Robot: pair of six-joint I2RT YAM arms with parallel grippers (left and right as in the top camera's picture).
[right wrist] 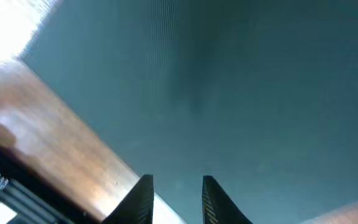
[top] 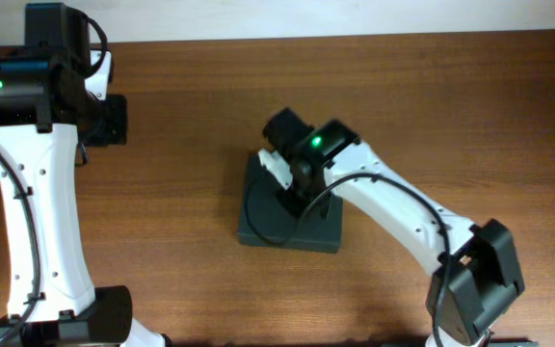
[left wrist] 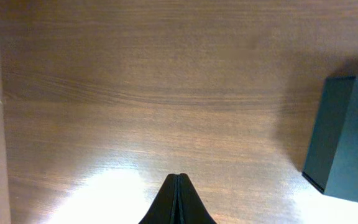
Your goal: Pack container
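The container [top: 258, 220] is a dark green-black box lying flat, lid closed, in the middle of the wooden table. My right gripper [top: 294, 198] hangs over its top. In the right wrist view the container's [right wrist: 229, 81] matte top fills most of the frame. There the right gripper [right wrist: 176, 180] stands open by a small gap, with nothing between its fingers. My left gripper [top: 114, 120] is far off at the table's back left. In the left wrist view the left gripper [left wrist: 178, 177] is shut on nothing over bare wood, and the container [left wrist: 347, 146] shows at the right edge.
The table's far edge [top: 355, 39] runs along the top of the overhead view, with a pale wall behind it. The left arm [top: 37, 212] stretches down the left side. The right arm's base [top: 396, 345] sits at the front right.
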